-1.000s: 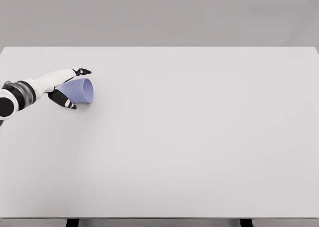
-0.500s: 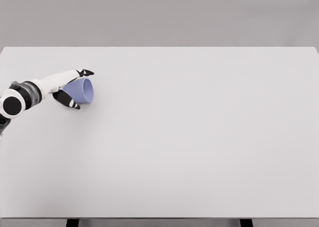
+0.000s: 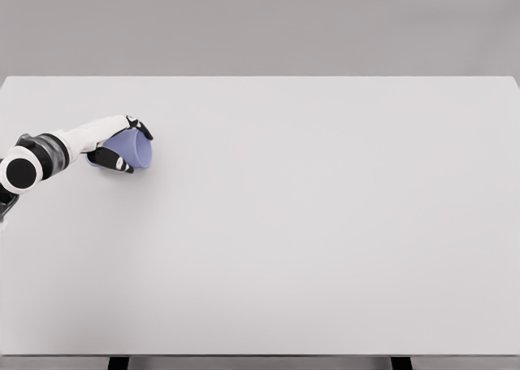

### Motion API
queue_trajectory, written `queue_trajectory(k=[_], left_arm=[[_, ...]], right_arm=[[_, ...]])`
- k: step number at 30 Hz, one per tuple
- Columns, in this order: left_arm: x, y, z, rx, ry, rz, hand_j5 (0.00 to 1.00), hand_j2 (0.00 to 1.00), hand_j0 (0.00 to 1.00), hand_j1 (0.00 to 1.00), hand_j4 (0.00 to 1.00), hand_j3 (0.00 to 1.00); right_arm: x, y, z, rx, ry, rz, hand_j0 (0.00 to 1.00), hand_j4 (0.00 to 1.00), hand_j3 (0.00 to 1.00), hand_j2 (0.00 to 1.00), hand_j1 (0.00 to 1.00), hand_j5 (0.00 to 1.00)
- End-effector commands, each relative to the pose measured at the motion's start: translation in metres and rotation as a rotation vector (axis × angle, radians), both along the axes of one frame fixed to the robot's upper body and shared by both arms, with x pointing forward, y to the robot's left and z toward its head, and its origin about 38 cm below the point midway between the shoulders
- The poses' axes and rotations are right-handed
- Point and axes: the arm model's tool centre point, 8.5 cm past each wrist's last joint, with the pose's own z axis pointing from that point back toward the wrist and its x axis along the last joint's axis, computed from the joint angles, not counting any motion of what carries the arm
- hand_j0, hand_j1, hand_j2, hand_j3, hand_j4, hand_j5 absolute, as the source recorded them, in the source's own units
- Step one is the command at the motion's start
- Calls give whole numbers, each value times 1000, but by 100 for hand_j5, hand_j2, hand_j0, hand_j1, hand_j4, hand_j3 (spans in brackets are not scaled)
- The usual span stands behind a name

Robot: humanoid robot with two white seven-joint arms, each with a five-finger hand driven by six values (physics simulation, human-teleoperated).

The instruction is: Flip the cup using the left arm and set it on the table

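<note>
Smooth white table (image 3: 325, 224) bears tapered lilac cup (image 3: 132, 152), clasped by left hand (image 3: 118, 146).

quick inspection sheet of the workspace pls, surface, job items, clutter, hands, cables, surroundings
surface: plain white table, bare apart from the cup and the arm
job's things: one lilac cup at the far left of the table, lying tipped on its side with its mouth facing right
clutter: nothing seen
grippers: left hand wrapped around the cup, fingers over the top and thumb below; right hand not in view
cables: nothing seen
surroundings: flat grey backdrop behind the table; dark table legs just visible at the bottom edge
</note>
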Motion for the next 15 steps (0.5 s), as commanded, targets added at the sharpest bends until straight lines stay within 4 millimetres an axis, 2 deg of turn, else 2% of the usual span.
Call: queue_trajectory(k=[1,5,9,15], left_arm=[[0,0,0,0,2,1,48,48,48,48,48,48],[1,1,1,-5,1,3,47,47,47,47,47,47],[3,2,13,-68,-2,3,48,48,48,48,48,48],[2,17,30,-176,12,13,48,48,48,48,48,48]], right_arm=[[0,0,0,0,-1,0,100,100,100,100,100,100],[0,0,0,0,1,0,100,100,100,100,100,100],[0,0,0,0,1,0,100,100,100,100,100,100],[0,0,0,0,1,0,100,100,100,100,100,100]])
